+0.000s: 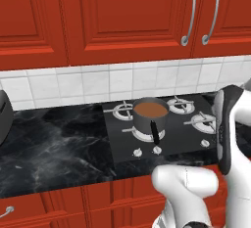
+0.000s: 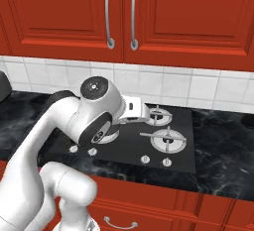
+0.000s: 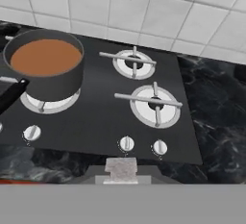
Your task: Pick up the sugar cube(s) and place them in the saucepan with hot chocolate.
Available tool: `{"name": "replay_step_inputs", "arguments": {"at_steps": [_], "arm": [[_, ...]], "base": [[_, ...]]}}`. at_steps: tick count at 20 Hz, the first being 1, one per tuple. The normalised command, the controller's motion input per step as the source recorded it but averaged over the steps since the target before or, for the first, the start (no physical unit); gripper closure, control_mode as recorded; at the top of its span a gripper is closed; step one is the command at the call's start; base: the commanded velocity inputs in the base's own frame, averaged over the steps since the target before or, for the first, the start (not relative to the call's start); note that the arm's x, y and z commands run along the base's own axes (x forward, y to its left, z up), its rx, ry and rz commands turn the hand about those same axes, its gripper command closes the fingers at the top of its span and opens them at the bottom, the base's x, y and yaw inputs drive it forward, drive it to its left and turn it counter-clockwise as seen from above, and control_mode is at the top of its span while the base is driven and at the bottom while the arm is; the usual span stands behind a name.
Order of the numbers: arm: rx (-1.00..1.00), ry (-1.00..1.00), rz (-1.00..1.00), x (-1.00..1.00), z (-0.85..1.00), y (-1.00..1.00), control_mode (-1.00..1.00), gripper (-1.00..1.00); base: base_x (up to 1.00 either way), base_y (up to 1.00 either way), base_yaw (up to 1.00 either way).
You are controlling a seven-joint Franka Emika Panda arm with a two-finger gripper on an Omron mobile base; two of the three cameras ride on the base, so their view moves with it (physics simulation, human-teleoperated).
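Stovetop (image 3: 101,117); saucepan (image 3: 48,69) handle cropped

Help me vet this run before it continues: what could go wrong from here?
1. The end effector seems shut on the cube above the knobs, well aside of the pan. Releasing here would likely miss.
2. The handle juts toward the front; a low sweep could knock it.
3. The hot chocolate sits near the rim, so a high drop may splash.
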Motion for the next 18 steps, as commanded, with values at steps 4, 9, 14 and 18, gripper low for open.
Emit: {"name": "replay_step_inputs", "arguments": {"at_steps": [4,9,14,18], "arm": [[-0.02,-0.01,-0.11,0.09,0.12,0.85,-1.00,1.00],[0.00,0.01,-0.12,0.18,0.06,0.61,-1.00,1.00],[0.07,0.08,-0.13,0.28,0.02,0.20,-1.00,1.00],[0.13,0.07,-0.11,0.38,0.00,0.11,-1.00,1.00]], "base": [[0.00,0.00,0.00],[0.00,0.00,0.00],[0.00,0.00,0.00],[0.00,0.00,0.00]]}}
